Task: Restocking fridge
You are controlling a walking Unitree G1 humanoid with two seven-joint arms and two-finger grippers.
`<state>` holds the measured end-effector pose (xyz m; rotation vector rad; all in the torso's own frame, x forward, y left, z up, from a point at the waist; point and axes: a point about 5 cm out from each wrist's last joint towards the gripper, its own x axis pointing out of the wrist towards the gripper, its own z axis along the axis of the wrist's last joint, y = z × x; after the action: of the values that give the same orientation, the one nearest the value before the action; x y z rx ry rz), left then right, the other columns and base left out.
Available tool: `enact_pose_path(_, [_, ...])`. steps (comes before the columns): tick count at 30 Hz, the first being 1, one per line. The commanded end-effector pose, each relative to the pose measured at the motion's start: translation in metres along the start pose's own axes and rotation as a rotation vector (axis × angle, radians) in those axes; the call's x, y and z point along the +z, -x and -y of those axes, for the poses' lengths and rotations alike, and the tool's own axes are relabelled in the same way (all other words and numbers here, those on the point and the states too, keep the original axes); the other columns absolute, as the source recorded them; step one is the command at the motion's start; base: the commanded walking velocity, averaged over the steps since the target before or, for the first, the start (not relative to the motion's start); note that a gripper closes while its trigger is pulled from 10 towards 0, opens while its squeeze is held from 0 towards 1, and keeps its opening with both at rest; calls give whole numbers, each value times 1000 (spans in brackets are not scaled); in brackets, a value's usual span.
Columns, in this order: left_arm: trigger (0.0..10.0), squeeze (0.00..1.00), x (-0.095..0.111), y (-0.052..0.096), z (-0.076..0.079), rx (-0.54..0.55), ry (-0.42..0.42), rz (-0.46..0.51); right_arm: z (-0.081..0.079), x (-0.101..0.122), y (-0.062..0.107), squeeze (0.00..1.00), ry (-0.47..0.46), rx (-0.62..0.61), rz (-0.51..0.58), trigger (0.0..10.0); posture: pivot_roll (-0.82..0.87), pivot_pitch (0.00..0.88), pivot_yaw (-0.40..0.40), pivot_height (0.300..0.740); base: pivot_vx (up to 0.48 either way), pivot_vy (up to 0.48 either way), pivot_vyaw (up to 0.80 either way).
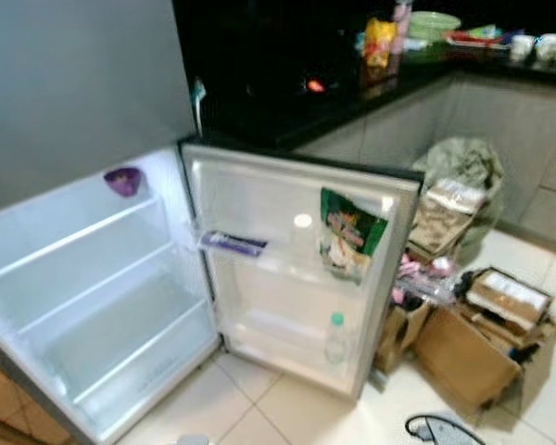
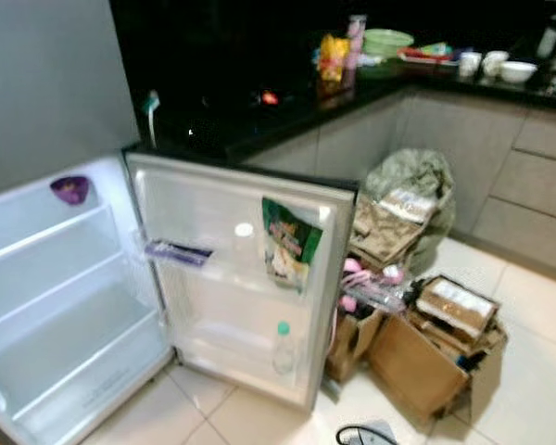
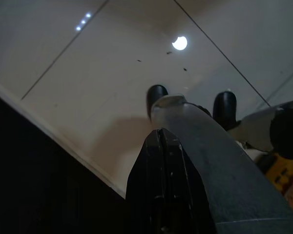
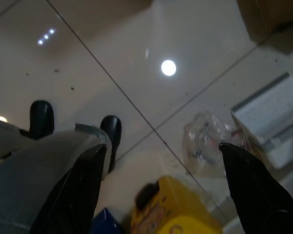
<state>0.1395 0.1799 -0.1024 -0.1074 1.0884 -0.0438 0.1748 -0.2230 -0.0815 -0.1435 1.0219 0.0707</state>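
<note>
The small fridge (image 1: 93, 306) stands open with white bare shelves; a purple bowl (image 1: 122, 180) sits on its top shelf. Its door (image 1: 259, 315) holds a green snack bag (image 1: 348, 234), a purple packet (image 1: 232, 244) and a clear bottle (image 1: 335, 337) in the bottom rack. My left gripper (image 3: 161, 139) hangs over the floor tiles, fingers pressed together and holding nothing. Over the floor my right gripper (image 4: 163, 145) hangs with its fingers wide apart. Below it lie a yellow package (image 4: 171, 212) and a clear plastic bag (image 4: 205, 144); it touches neither.
Open cardboard boxes (image 1: 482, 334) and a stuffed sack (image 1: 459, 185) crowd the floor right of the fridge door. A dark counter (image 1: 380, 83) behind carries snack packs, bowls and cups. My black feet (image 4: 41, 117) stand on light tiles.
</note>
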Motion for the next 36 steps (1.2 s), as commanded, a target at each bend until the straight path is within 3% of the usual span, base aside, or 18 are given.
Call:
enact_pose_path(1, [10000,0,1,0,-4,5,-20,-4,1,-2,0,0,0,-2,-8,10000,-107,0,-2,740,0,-446,0])
enact_pose_path(6, [10000,0,1,1,-4,6,-12,-6,0,-1,0,0,1,0,-6,10000,-106,0,0,740,0,-446,0])
enact_pose_path(11, [10000,0,2,1,-5,19,-1,1,1,1,0,0,1,-1,1,10000,-105,0,0,740,0,0,0])
enact_pose_path(14, [10000,0,2,1,-5,14,3,3,1,9,-1,0,-23,7,42,10000,-105,0,-2,740,0,0,0])
enact_pose_path(18, [10000,0,1,1,-4,15,4,-3,1,19,-1,0,-126,38,82,10000,-105,0,-2,740,0,0,0])
enact_pose_path(27, [10000,0,1,1,-4,16,11,1,1,34,-2,0,-131,81,128,10000,-105,0,-3,740,0,0,242])
enact_pose_path(31, [10000,0,1,0,-4,16,11,2,0,32,-2,0,-134,91,118,10000,-104,0,-5,740,0,0,725])
enact_pose_path(36, [10000,0,1,0,-2,10,-35,-6,1,12,0,0,-132,68,56,10000,-105,0,-5,740,0,0,720])
